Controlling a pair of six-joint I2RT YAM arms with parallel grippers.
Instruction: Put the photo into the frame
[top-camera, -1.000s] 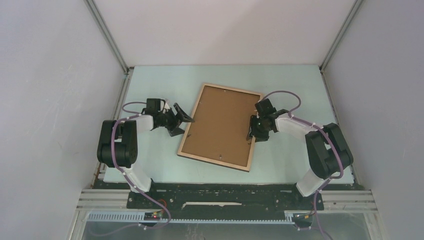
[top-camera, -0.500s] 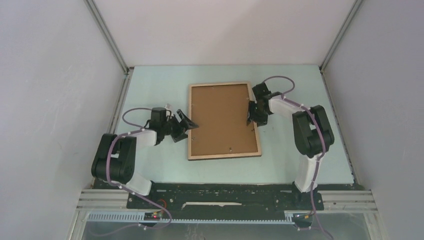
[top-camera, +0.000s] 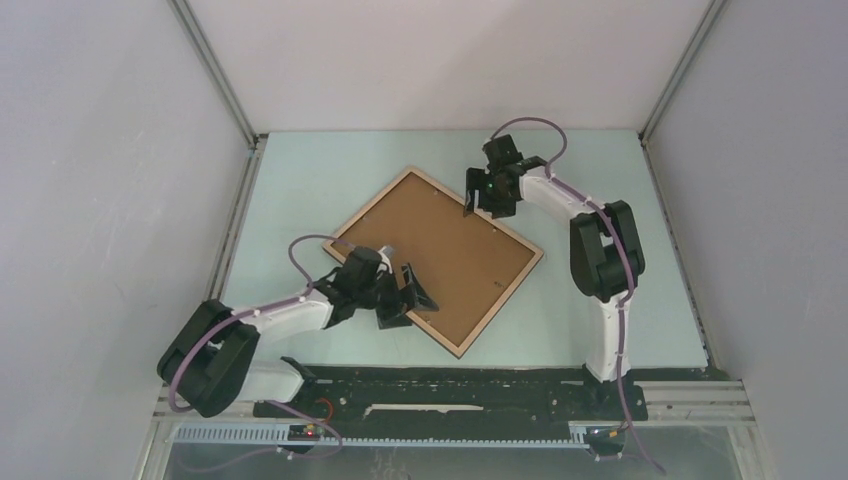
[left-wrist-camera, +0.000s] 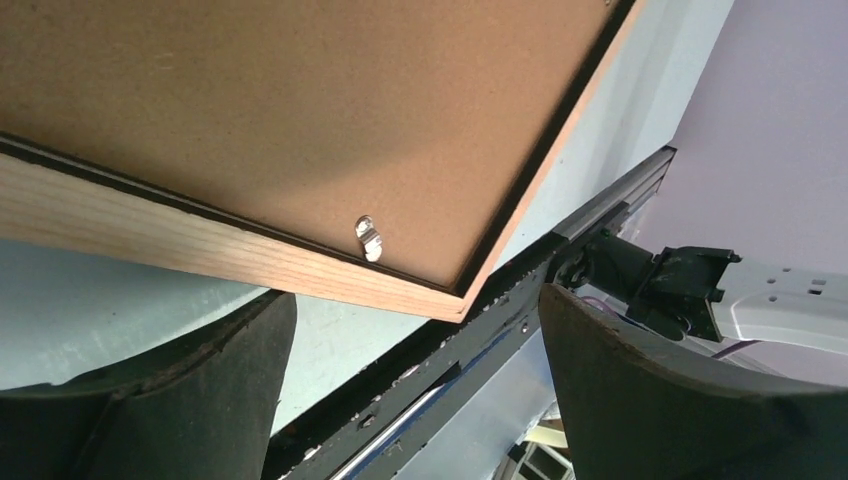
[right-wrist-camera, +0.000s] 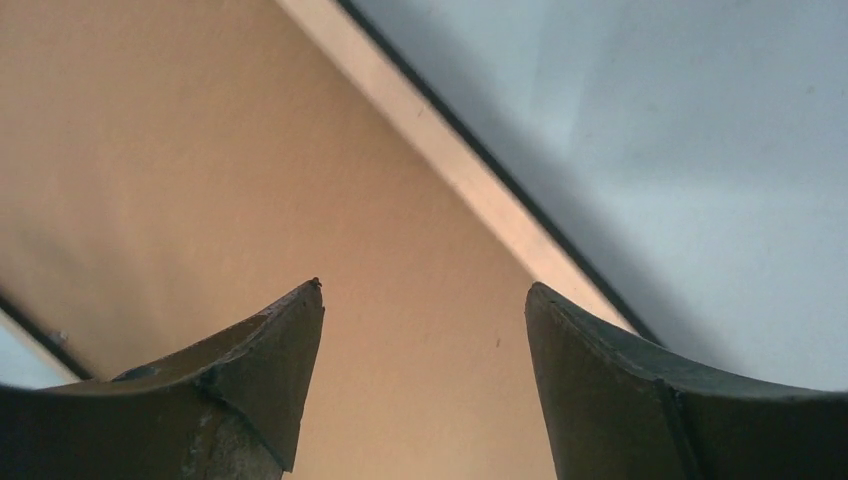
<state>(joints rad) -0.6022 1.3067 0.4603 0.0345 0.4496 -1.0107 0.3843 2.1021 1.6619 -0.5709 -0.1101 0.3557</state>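
The frame (top-camera: 366, 204) lies back up and turned diagonally on the table, its light wood rim around the brown backing board (top-camera: 440, 250). The photo is hidden. My left gripper (top-camera: 408, 297) is open at the frame's near-left edge. In the left wrist view the rim (left-wrist-camera: 200, 245) and a metal clip (left-wrist-camera: 368, 238) lie just beyond its open gripper (left-wrist-camera: 415, 340). My right gripper (top-camera: 470, 200) is open at the frame's far edge. In the right wrist view that gripper (right-wrist-camera: 425, 290) hangs over the backing board (right-wrist-camera: 250, 170), with the rim (right-wrist-camera: 470, 180) beyond.
The pale green table (top-camera: 300, 180) is enclosed by white walls at the back and both sides. A black rail (top-camera: 450, 385) carrying the arm bases runs along the near edge, close to the frame's near corner (top-camera: 458, 352).
The frame has turned counterclockwise, from nearly straight to diagonal. My right gripper moved farther back and left along it. My left gripper moved nearer and right.
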